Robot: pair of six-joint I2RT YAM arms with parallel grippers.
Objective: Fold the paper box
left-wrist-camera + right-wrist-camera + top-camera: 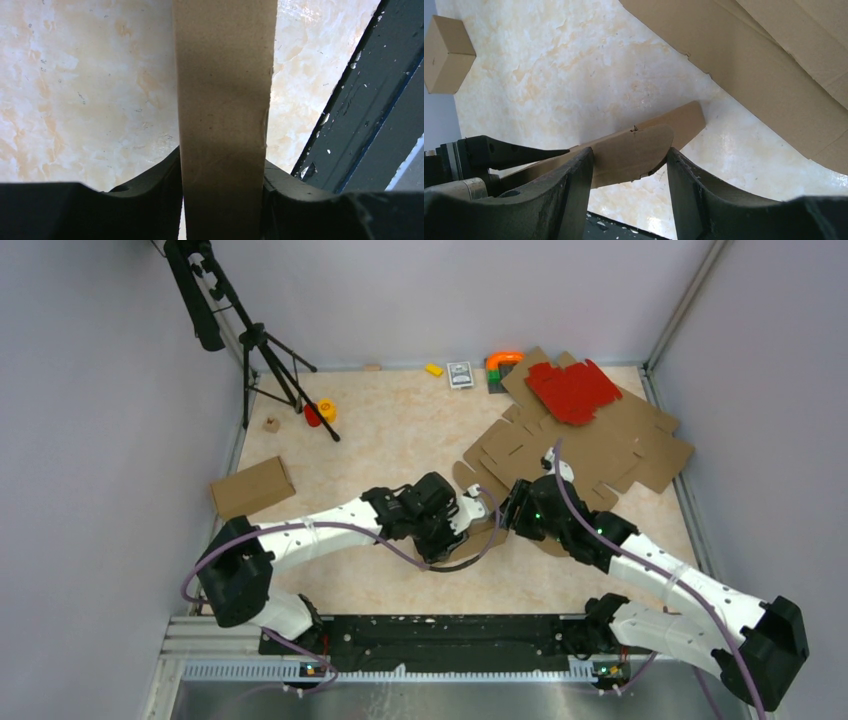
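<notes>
the box (600,450) is a narrow, partly folded carton between the two pincers, apart from the flat sheets under the red sheet (573,390). both pincers are met at the box, the left on its body and the right on its end flap, almost touching each other, so neither arm is nearer.

the left gripper (478,512) is about half open and is closed on a cardboard strip (225,100). the strip fills the gap and touches both fingers (155,185). its long axis runs straight away from the wrist. the right gripper (508,508) is also about half open and is closed on a rounded flap (634,150), which spans its gap from finger to finger. the flap's long axis runs crosswise, toward the left gripper. the main body of the box lies between and under the pincers, and it is judged that the coming fold turns on moving the held flap.

in the top view the gripped part is covered by the two wrists. several brown layers overlap under the red sheet, and it cannot be told where the crease lies. how firmly either piece is pinched cannot be made out. a folded carton (252,487) lies well apart from the red sheet, to the left.
</notes>
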